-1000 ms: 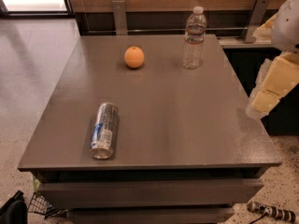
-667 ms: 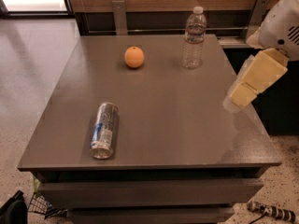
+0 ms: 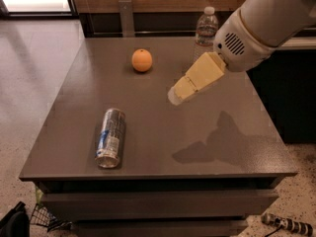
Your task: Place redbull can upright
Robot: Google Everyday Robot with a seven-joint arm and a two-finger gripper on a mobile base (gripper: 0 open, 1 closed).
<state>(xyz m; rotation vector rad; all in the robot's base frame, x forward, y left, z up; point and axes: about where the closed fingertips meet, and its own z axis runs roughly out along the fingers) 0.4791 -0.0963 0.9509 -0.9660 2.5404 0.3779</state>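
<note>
The redbull can [image 3: 110, 138] lies on its side on the grey table [image 3: 197, 147], near the front left, with its silver top toward the front edge. My gripper [image 3: 177, 95] hangs in the air above the middle of the table, to the right of the can and well apart from it. It holds nothing that shows. The white arm reaches in from the upper right.
An orange [image 3: 141, 60] sits at the back of the table. A clear water bottle with a white cap [image 3: 205, 31] stands at the back right, partly behind my arm. The arm's shadow falls on the right front of the table. The floor lies to the left.
The arm has swung in from the right edge toward the middle of the table, and the gripper is now closer to the can. The can, orange and bottle have not moved.
</note>
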